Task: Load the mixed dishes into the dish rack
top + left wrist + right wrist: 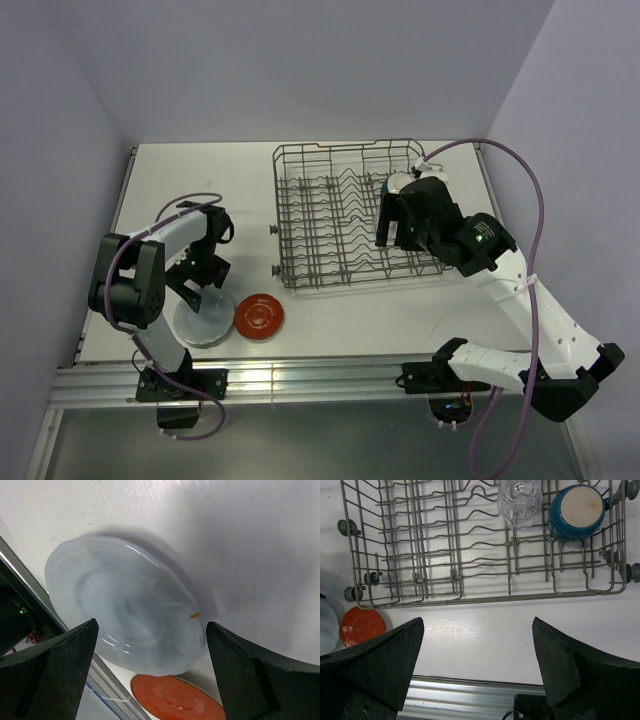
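Left gripper (151,627), right gripper (477,622) gape empty — dish rack (340,215) square to table (200,180).

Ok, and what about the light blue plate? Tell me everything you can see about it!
The pale blue-grey plate is round, with a wavy scalloped rim and a shallow middle, shiny like glazed ceramic. A tiny orange speck sits near its rim. It lies flat, right side up, on the white table near the front edge. The red-orange plate lies close beside it; whether they touch is unclear. The open left gripper hovers over it.
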`<action>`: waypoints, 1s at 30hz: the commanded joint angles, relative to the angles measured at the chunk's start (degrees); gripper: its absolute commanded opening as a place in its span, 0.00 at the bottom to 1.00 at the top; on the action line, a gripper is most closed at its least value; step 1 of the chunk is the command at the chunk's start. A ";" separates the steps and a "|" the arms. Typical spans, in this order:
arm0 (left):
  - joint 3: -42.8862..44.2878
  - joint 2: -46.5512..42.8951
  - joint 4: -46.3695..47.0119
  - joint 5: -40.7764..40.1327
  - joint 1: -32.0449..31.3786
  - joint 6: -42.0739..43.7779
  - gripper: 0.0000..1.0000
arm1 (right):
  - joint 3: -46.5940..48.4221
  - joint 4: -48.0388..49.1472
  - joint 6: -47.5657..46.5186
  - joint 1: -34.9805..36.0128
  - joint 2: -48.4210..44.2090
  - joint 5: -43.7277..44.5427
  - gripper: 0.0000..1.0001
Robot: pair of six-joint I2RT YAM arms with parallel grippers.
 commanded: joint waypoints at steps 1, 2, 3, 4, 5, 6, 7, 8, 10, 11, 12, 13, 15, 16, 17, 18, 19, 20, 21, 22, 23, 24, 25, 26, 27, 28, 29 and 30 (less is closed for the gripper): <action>-1.68 1.10 -0.67 -0.10 0.29 -0.16 0.96 | 0.09 0.99 0.04 0.25 -1.07 1.05 0.96; -2.12 1.71 -0.75 -0.19 0.29 -0.34 0.95 | 0.26 0.90 0.04 0.25 -1.07 1.06 0.96; -2.82 2.07 -0.67 -0.19 0.29 -0.43 0.95 | 0.44 0.90 0.04 0.25 -1.24 1.06 0.96; -3.08 2.33 -0.66 -0.10 0.29 -0.52 0.94 | 0.53 0.90 0.04 0.25 -1.24 1.14 0.96; -3.78 2.77 -0.49 -0.01 0.29 -0.52 0.92 | 0.44 1.08 0.04 0.25 -1.33 1.06 0.96; -4.14 2.86 -0.32 0.51 0.29 -0.52 0.91 | 0.44 1.16 0.04 0.25 -1.33 1.14 0.96; -4.40 3.30 -0.14 0.78 0.29 -0.34 0.90 | 0.36 1.25 0.04 0.25 -1.33 1.14 0.96; -4.41 3.56 -0.31 0.87 0.29 -0.43 0.86 | 0.35 1.25 0.13 0.25 -1.24 1.14 0.96; -4.06 4.27 -0.66 1.04 0.29 -0.34 0.74 | 0.35 1.34 0.30 0.25 -1.07 1.06 0.96; -3.71 4.79 -0.93 0.78 0.29 -0.43 0.63 | 0.18 1.43 0.22 0.25 -1.07 0.97 0.96; -2.83 5.06 -1.54 0.52 0.29 -0.69 0.54 | 0.09 1.60 0.30 0.25 -1.24 0.97 0.96; -2.48 5.41 -1.72 -0.18 0.29 -0.78 0.43 | 0.00 1.87 0.30 0.25 -1.33 0.97 0.96; -1.51 6.20 -2.33 -0.27 0.29 -1.04 0.22 | -0.08 1.87 0.21 0.25 -1.42 1.14 0.96; -1.07 7.16 -2.42 -0.01 0.29 -0.78 0.21 | 0.00 1.78 0.13 0.25 -1.42 1.23 0.96; -0.37 7.60 -2.42 0.08 0.29 -0.61 0.19 | 0.18 1.69 0.13 0.25 -1.42 1.41 0.96; -0.10 7.87 -2.77 0.25 0.29 -0.78 0.18 | 0.18 1.61 -0.13 0.25 -1.50 1.67 0.96; 0.34 8.05 -3.12 0.34 0.29 -0.52 0.17 | 0.27 1.43 -0.22 0.25 -1.42 1.76 0.96; 1.04 7.70 -3.47 0.25 0.29 -0.78 0.15 | 0.27 1.17 -0.31 0.25 -1.33 1.93 0.96; 1.48 7.17 -3.83 -0.01 0.29 -0.96 0.13 | 0.18 1.17 -0.40 0.25 -1.33 2.02 0.96; 2.09 5.86 -4.61 -0.18 0.29 -0.96 0.11 | 0.00 1.17 -0.49 0.25 -1.33 1.94 0.96; 3.49 4.98 -5.32 -0.71 0.29 -1.22 0.05 | -0.43 1.34 -0.58 0.25 -1.50 1.85 0.96; 4.20 4.10 -6.11 -0.54 0.29 -1.39 0.00 | -0.70 1.78 -0.84 0.25 -1.68 1.50 0.96; 5.16 2.09 -7.77 -0.28 0.29 -1.48 0.00 | -1.48 2.74 -1.01 0.25 -1.85 0.45 0.96; 7.52 1.11 -9.09 -0.36 0.29 -2.01 0.00 | -1.75 3.27 -1.19 0.25 -2.29 -0.08 0.96; 8.50 -0.11 -9.19 0.07 0.29 -1.92 0.00 | -2.10 3.88 -1.37 0.25 -2.47 -0.70 0.96; 9.38 -3.00 -9.19 0.43 0.29 -1.75 0.00 | -2.45 4.85 -1.54 0.25 -2.65 -1.22 0.96; 11.13 -4.50 -9.19 0.78 0.29 -1.57 0.00 | -2.98 5.20 -1.63 0.25 -2.82 -2.27 0.95; 11.93 -5.65 -9.28 1.04 0.29 -1.31 0.00 | -3.25 5.73 -2.15 0.25 -2.82 -2.89 0.95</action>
